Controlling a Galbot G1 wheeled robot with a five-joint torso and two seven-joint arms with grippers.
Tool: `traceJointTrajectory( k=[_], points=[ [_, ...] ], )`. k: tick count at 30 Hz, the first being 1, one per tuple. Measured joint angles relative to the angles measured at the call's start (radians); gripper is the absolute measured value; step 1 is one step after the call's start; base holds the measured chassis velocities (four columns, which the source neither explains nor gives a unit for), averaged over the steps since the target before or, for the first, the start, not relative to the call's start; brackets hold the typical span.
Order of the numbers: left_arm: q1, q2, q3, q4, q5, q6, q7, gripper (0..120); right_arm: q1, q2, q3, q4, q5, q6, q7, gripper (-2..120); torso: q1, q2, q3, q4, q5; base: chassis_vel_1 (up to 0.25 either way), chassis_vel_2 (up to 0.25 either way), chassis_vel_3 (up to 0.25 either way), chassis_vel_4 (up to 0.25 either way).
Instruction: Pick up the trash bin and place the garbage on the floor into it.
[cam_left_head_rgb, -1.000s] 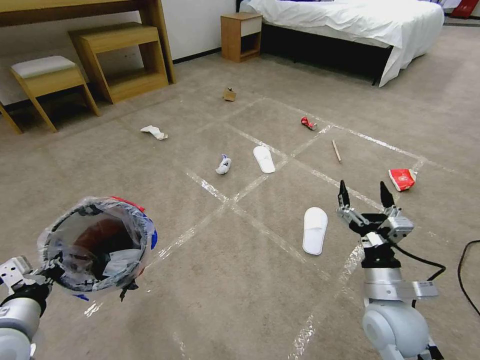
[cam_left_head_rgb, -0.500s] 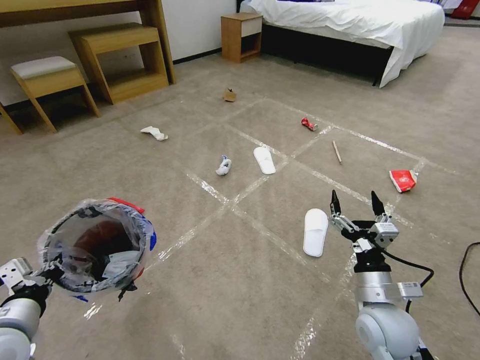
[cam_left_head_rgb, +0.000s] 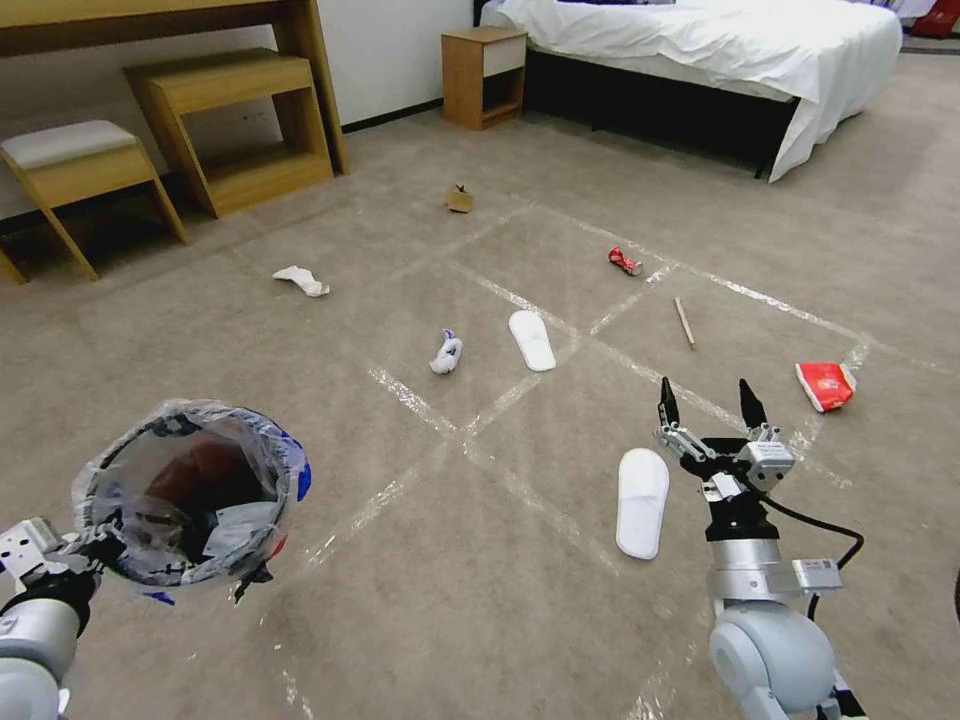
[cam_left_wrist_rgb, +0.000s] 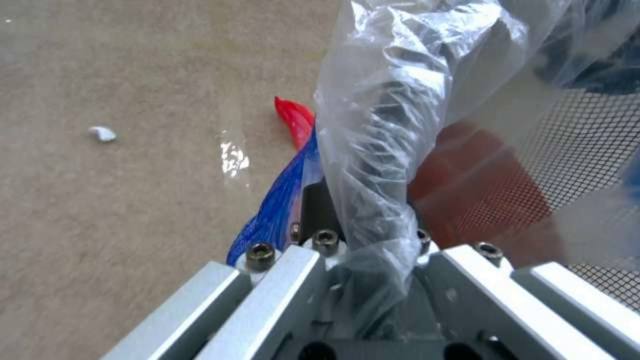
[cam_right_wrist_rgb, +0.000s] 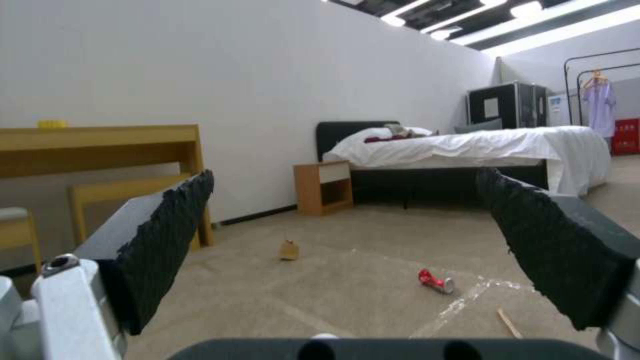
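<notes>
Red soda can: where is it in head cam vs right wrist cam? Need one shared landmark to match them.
Head view: the soda can lies on the floor by a tape strip, beyond the open right gripper.
Right wrist view: the soda can lies on the carpet, seen between the jaws, in front of the bed.
Shared landmark: the cardboard scrap, farther off, toward the desk.

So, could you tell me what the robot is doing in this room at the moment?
It is clearing litter off the beige carpet floor. The left gripper is clamped on the rim of the small black mesh trash bin with its clear bag liner, held up at the robot's left. The right gripper is open, raised beside a flat white slipper. A second white slipper, a crushed red soda can, a thin wooden stick and a red wrapper lie on the carpet.
</notes>
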Motion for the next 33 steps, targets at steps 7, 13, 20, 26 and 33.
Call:
traceJointTrajectory(
  k=[7,13,20,26,33],
  points=[
    [-0.002,0.003,0.000,0.002,0.000,-0.001,0.000,1,0.005,0.000,0.000,-0.004,0.001,-0.001,0.000,100,0.000,0.000,0.000,-0.0002,0.0001,-0.129,0.123,0.135,-0.123],
    [-0.006,0.007,0.001,0.008,-0.001,-0.001,0.000,1,0.008,0.000,-0.006,-0.008,0.001,-0.003,0.005,100,0.000,0.000,0.000,-0.0001,0.0000,-0.128,0.111,0.129,-0.133],
    [-0.013,0.009,0.002,0.017,-0.002,-0.001,0.000,1,0.015,0.001,-0.015,-0.008,0.011,-0.012,0.012,100,0.000,0.000,0.000,-0.0002,0.0000,-0.012,0.004,0.003,-0.010],
    [-0.018,0.006,0.004,0.025,-0.002,-0.001,0.000,1,0.023,0.000,-0.014,-0.013,0.011,-0.017,0.011,100,0.000,0.000,0.000,0.0000,0.0000,0.000,0.000,0.000,0.000],
    [-0.018,0.003,0.005,0.026,-0.001,-0.001,0.000,1,0.020,0.010,-0.013,-0.020,0.005,-0.015,0.009,100,0.000,0.000,0.000,-0.0001,0.0000,0.000,0.000,0.000,0.000]
  ],
)
